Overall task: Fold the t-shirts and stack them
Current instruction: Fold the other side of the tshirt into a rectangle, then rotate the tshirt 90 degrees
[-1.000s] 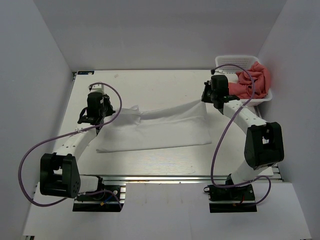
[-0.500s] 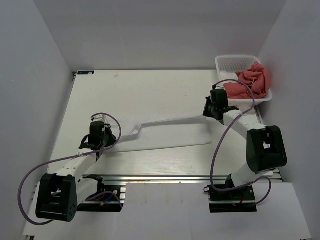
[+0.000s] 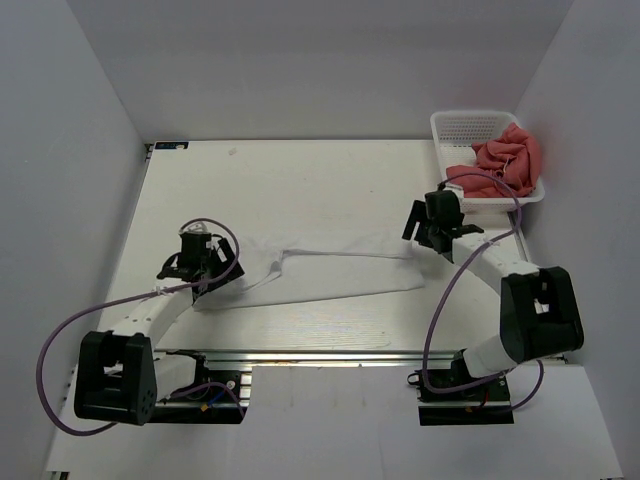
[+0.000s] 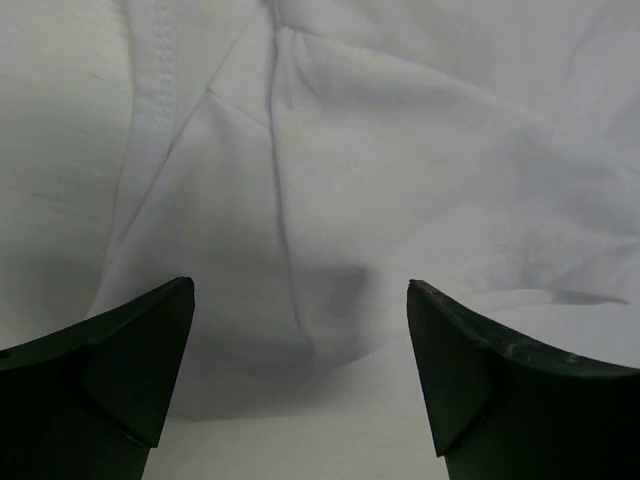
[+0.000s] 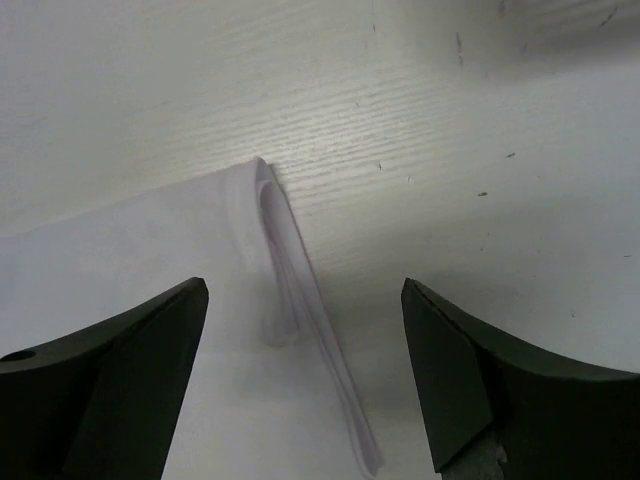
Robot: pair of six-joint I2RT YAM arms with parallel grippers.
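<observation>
Shirt-folding, early stage by my reading. White t-shirt (image 3: 340, 272) lies on the table (image 3: 300, 190) as a long flat band running from one gripper to the other, apparently doubled over lengthwise. One fold judged done; the folds across its length are not yet made. Left gripper (image 3: 208, 266): jaws spread wide, nothing pinched. The cloth lies directly below and ahead of its fingers (image 4: 110, 365), with a stitched seam and a sleeve-like flap running away from the tips. Right gripper (image 3: 428, 236): jaws likewise apart and empty. A doubled corner of the white cloth sits just ahead of it, in line with the gap between the fingers (image 5: 120, 370), and table surface shows beyond that corner. Coral-pink t-shirts (image 3: 508, 158) sit bunched in the white basket (image 3: 470, 118), beyond the right gripper on its outer side and well apart from the left one; they are unfolded. No stack anywhere in view, so most of the job remains. Hard to make out: how many pink shirts are in the heap, how many layers the white band holds, and whether either set of tips touches the cloth or hangs just above it. In the overhead view the band's end beside the left gripper is rumpled and its outline is unclear. Both wrist views cut off all but a patch of the shirt.
</observation>
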